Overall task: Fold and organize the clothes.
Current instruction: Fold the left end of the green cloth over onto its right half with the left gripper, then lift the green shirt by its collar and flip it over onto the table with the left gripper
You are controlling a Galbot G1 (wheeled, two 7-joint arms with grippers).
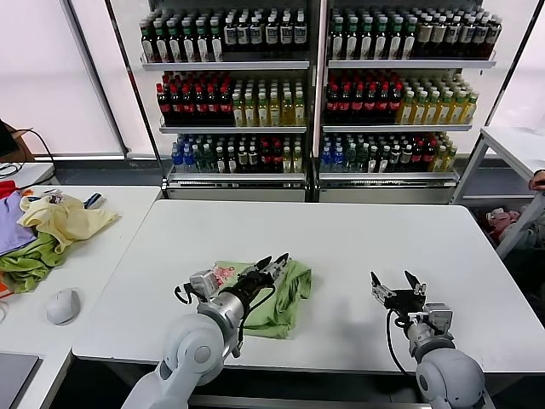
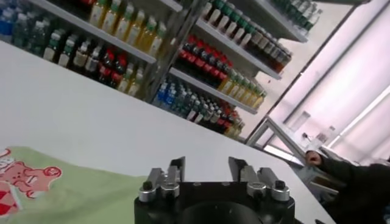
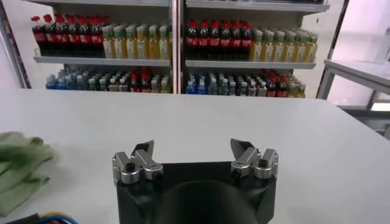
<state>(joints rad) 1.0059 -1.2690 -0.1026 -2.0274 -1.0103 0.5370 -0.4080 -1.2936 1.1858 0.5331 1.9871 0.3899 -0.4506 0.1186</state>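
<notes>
The light green shirt [image 1: 285, 298] lies bunched and partly folded on the white table [image 1: 341, 239], near its front edge, with a patch of its red-pink print [image 1: 223, 274] showing at its left. It also shows in the left wrist view [image 2: 55, 195] and at the edge of the right wrist view [image 3: 18, 161]. My left gripper [image 1: 272, 261] is open and empty, just above the shirt's top. My right gripper [image 1: 394, 279] is open and empty over bare table to the right of the shirt.
A heap of pale yellow, green and purple garments [image 1: 43, 230] and a grey mouse [image 1: 62, 305] lie on the side table at left. Shelves of bottles [image 1: 315, 85] stand behind the table. Another table [image 1: 519, 145] stands at the right.
</notes>
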